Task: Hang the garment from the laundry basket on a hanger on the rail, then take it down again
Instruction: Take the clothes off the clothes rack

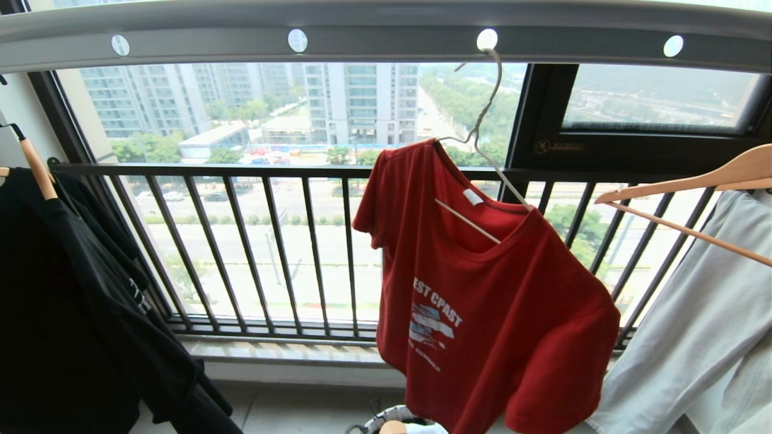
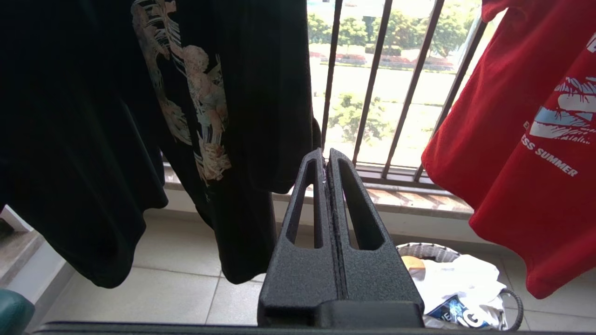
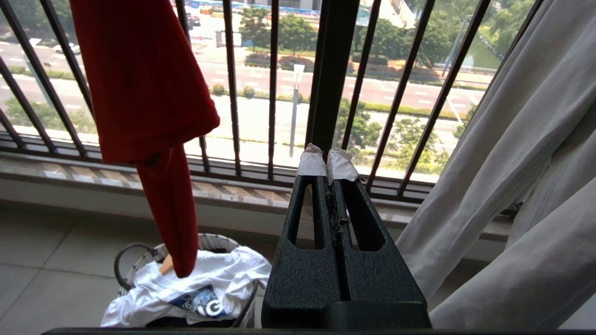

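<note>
While both hands [image 2: 327,160] [image 3: 327,163] are pinched together (empty), the garment [image 1: 482,289] hangs between black T-shirt [image 1: 72,289] and grey garment [image 1: 699,337].

Red T-shirt [image 1: 482,313] hangs askew on white hanger [image 1: 482,129]; hook in rail [image 1: 386,27].

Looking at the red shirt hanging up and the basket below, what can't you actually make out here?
- Head view: the laundry basket is cut off by the bottom edge.
- Head view: the hanger has its far end hidden inside the red T-shirt.
- Head view: shirt folds hide the print's first letter.
- Right wrist view: a white garment covers whatever else is in the basket.
</note>
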